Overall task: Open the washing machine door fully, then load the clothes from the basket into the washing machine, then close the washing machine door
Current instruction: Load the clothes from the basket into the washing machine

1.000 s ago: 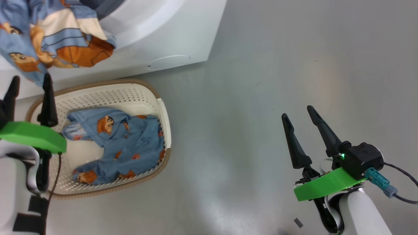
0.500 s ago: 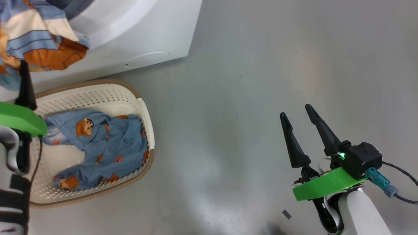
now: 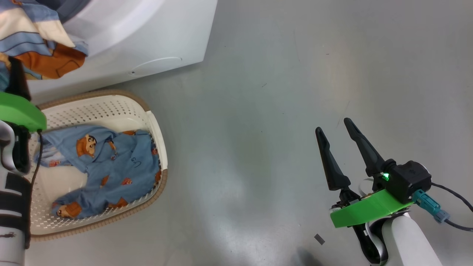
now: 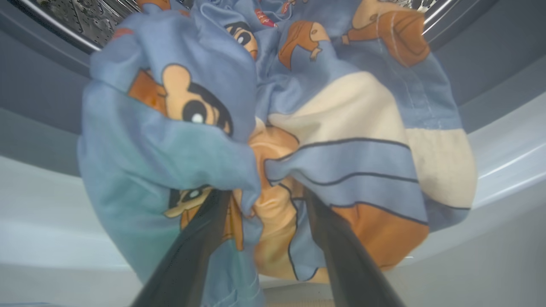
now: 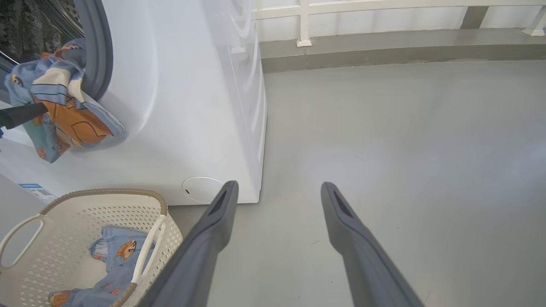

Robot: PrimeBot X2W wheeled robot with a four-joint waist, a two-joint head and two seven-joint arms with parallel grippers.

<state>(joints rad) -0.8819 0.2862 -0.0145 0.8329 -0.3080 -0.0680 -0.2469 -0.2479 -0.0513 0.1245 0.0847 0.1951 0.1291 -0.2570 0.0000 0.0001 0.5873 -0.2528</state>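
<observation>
One of the clothes [image 4: 354, 140] hangs out of the washing machine [image 5: 192, 106] over the grey rubber ring [image 5: 96, 55]. My left gripper [image 4: 264, 194] is pressed into it, jaws wide apart with bunched fabric between them. One of its fingers [image 3: 16, 79] shows against the hanging garment [image 3: 40, 40]. Another blue bear-print garment [image 3: 111, 162] lies in the basket [image 3: 155, 125] in front of the machine. My right gripper [image 3: 333, 125] stands open and empty over the bare floor, far to the right. The washing machine door is out of view.
Grey floor [image 3: 277, 92] stretches to the right of the machine and basket. A low white railing [image 5: 303, 25] runs along the far wall. A small dark scrap [image 3: 319, 239] lies near my right arm, and a cable [image 3: 451, 218] trails from that wrist.
The head camera has turned, sliding the scene left. My left gripper has moved from over the basket's far rim into the hanging garment. The right arm has held still.
</observation>
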